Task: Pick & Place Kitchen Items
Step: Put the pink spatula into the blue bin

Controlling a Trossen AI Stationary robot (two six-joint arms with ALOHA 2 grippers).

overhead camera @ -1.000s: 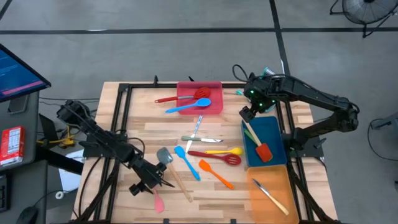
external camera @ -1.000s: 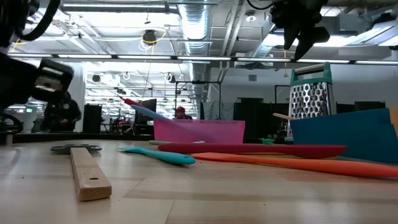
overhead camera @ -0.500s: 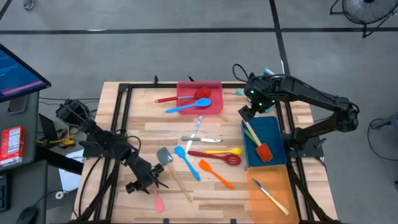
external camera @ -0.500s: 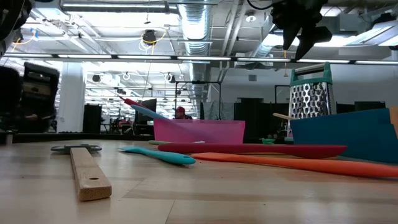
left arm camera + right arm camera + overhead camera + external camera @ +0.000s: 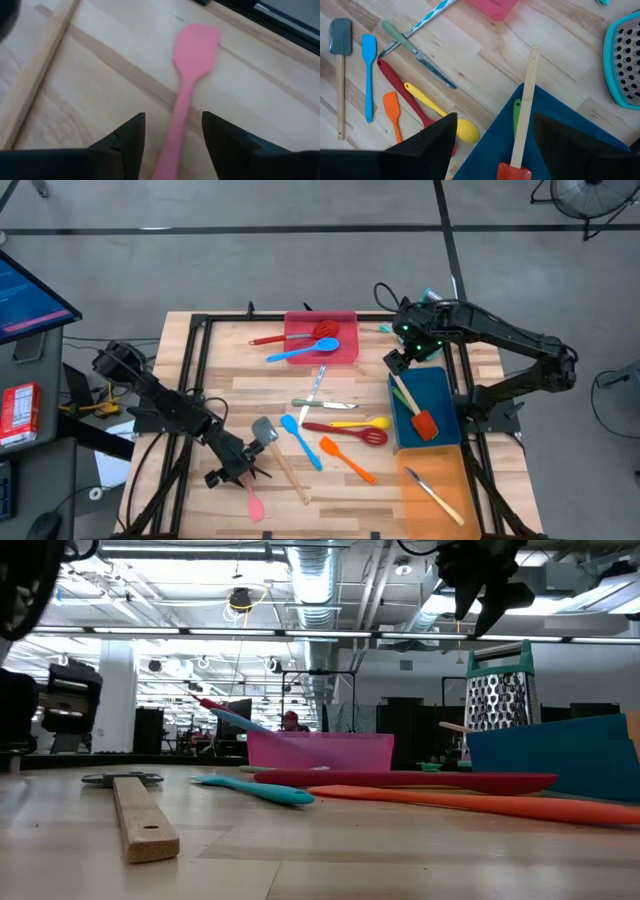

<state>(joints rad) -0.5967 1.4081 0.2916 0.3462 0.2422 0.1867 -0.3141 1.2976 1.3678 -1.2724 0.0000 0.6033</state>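
No brand or label can be read on any of the utensils or trays; the red packet [image 5: 19, 413] lying off the table's left side bears print too small to make out, and the blue screen [image 5: 25, 292] beside it shows only blurred lines. The left gripper [image 5: 243, 473] sits low at the near left of the table [image 5: 220, 395], its fingers [image 5: 125, 145] spread apart with the handle of the pink spatula [image 5: 187, 87] lying between them, not clamped. Just beside it lies the grey spatula [image 5: 272, 448] with its wooden handle, then a blue spatula [image 5: 300, 439], an orange spatula [image 5: 346, 458], a red slotted spoon [image 5: 346, 432], a yellow spoon [image 5: 361, 423] and a knife [image 5: 322, 404]. The pink tray [image 5: 321, 336] at the far edge holds a red spoon [image 5: 293, 335] and a blue spoon [image 5: 302, 351]. The right gripper [image 5: 397, 364] hangs with its fingers wide above the far end of the blue tray [image 5: 436, 394], which holds a red spatula [image 5: 415, 411]. The orange tray [image 5: 438, 482] holds a single knife-like piece. A box grater [image 5: 624, 62] stands behind the blue tray.
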